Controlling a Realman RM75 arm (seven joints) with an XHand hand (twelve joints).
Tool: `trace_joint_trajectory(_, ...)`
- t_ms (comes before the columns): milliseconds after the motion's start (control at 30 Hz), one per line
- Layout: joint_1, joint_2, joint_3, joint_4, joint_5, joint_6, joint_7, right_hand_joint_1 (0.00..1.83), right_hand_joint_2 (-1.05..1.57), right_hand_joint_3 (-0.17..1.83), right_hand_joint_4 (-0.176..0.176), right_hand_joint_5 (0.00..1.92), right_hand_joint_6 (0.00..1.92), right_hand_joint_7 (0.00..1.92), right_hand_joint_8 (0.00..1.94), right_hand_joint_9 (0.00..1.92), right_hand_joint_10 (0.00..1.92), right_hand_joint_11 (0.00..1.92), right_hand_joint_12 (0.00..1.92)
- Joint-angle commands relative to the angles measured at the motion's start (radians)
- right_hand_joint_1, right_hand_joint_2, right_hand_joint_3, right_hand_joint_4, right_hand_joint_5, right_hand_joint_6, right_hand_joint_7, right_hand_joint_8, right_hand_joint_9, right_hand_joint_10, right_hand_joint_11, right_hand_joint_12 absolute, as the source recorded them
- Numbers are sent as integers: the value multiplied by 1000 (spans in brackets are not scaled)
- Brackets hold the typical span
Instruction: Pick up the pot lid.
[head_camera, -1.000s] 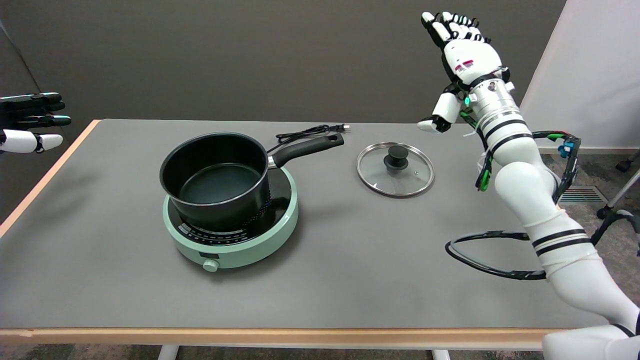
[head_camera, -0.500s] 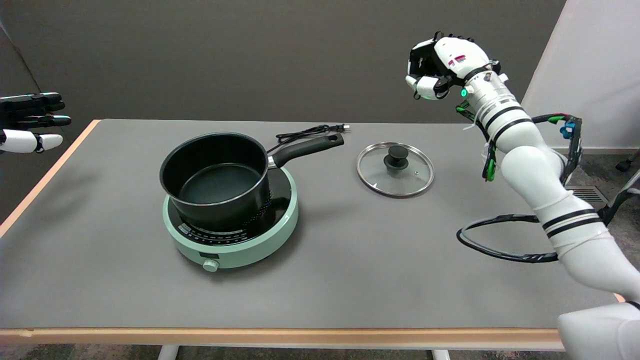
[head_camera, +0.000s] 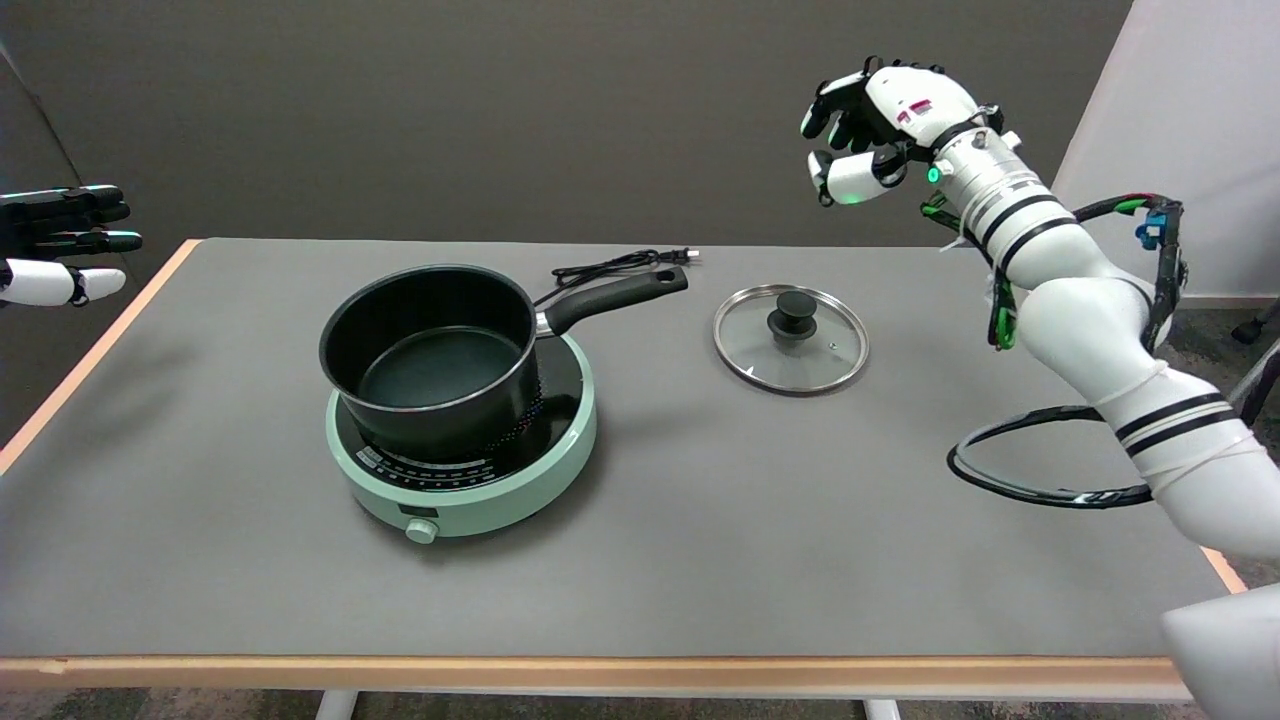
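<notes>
We see a grey surface (head_camera: 700, 520) with a pale wooden edge. On its left half sits a mint-green hotplate (head_camera: 470, 480), carrying a black saucepan (head_camera: 430, 355), handle pointing right. A black power cord (head_camera: 615, 265) lies coiled behind it.

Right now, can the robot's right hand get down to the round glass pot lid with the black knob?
Probably yes: the right hand hangs above the glass lid, with nothing between them.

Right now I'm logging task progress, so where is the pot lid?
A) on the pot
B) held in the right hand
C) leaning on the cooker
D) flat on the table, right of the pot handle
D: the pot lid lies flat on the table, knob up, while the right hand is in the air above it, holding nothing.
</notes>
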Motion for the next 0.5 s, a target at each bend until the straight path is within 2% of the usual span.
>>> trace_joint_trajectory(33,13,94,-129,-60,-146,8,192,821,692,840,176,742,764,942,519,878,819,666,1379)
trace_joint_trajectory(100,23,116,-170,-87,-146,14,250,823,690,841,176,740,748,938,514,877,817,665,1377)
trace_joint_trajectory(400,14,153,-241,-141,-160,51,261,828,679,842,176,737,712,928,490,871,804,665,1376)
trace_joint_trajectory(500,11,152,-249,-160,-219,76,261,853,672,829,159,723,569,895,402,841,731,633,1482)
